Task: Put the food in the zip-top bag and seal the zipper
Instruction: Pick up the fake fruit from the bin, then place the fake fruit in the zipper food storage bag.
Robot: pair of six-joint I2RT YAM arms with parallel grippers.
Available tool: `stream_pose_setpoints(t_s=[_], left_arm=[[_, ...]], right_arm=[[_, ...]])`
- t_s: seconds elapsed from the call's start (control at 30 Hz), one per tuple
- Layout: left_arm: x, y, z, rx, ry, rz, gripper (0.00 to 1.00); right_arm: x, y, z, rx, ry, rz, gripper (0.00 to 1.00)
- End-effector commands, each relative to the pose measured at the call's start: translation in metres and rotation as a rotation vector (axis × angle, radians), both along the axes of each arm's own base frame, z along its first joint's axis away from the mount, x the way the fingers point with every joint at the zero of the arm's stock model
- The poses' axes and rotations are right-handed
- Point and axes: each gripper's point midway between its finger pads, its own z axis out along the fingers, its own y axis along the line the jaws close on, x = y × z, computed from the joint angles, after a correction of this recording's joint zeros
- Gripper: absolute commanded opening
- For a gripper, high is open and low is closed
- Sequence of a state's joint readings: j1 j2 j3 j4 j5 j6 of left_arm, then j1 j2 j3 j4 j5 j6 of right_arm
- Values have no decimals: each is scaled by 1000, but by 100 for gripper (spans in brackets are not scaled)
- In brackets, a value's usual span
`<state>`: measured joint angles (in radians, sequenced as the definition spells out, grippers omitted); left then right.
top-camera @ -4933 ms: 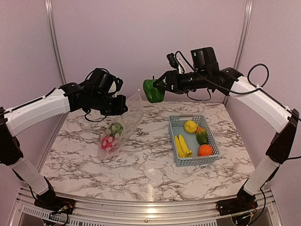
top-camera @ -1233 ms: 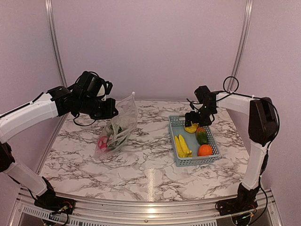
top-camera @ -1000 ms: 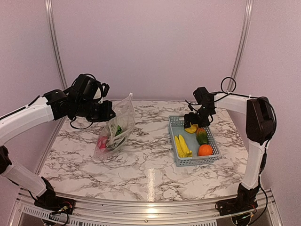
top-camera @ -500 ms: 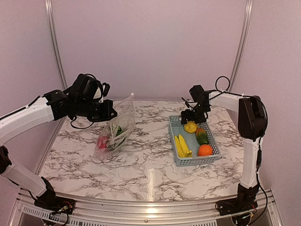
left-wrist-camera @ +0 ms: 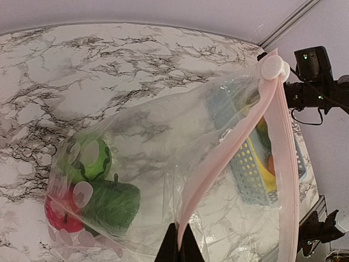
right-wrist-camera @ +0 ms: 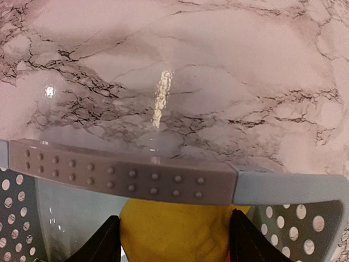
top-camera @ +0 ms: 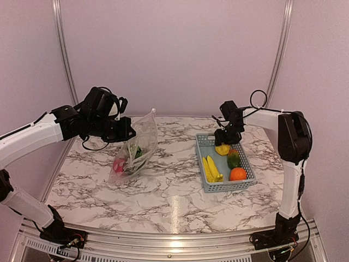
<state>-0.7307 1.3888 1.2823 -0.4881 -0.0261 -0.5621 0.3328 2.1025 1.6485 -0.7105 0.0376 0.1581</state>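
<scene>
The clear zip-top bag [top-camera: 137, 143] hangs with its bottom on the table, mouth up and open. My left gripper [top-camera: 126, 132] is shut on its pinkish zipper strip [left-wrist-camera: 229, 147], pinched at the fingertips in the left wrist view [left-wrist-camera: 178, 243]. Inside the bag [left-wrist-camera: 163, 136] lie a red-pink ball [left-wrist-camera: 59, 215], a green striped melon [left-wrist-camera: 87, 158] and a green pepper [left-wrist-camera: 112, 202]. My right gripper [top-camera: 223, 143] reaches into the basket [top-camera: 223, 187]. Its fingers press both sides of the yellow pepper [right-wrist-camera: 174, 229], which rests in the basket [right-wrist-camera: 125, 174].
In the grey-blue basket also lie yellow bananas [top-camera: 211, 169], an orange [top-camera: 238, 174] and a dark green fruit [top-camera: 233, 159]. The marble table [top-camera: 174, 202] has metal posts at its back corners and a wall behind.
The right arm dropped the green pepper into the bag, swung right and lowered into the basket onto the yellow pepper. The left arm lowered the bag a little and keeps holding it.
</scene>
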Motion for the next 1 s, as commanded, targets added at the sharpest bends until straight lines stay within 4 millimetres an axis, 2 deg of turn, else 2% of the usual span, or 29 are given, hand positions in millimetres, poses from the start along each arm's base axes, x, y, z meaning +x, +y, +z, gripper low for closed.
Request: stream_pose_setpoints(t_s=[0.0, 0.23, 0.33, 0.63, 0.8, 0.97], left_arm=[[2, -1, -2, -13, -2, 1, 0], [11, -11, -2, -25, -2, -7, 0], [13, -13, -3, -20, -4, -11, 0], [8, -14, -13, -4, 26, -34, 0], [10, -16, -14, -2, 31, -37, 0], [14, -20, -8, -11, 24, -35, 0]], right_arm=[[-20, 6, 6, -23, 27, 11, 58], [-43, 34, 72, 41, -71, 62, 56], [-55, 52, 104, 99, -122, 106, 56], [-95, 133, 218, 348, -280, 284, 54], [-121, 182, 269, 527, -314, 382, 55], [-147, 222, 305, 646, -336, 474, 54]])
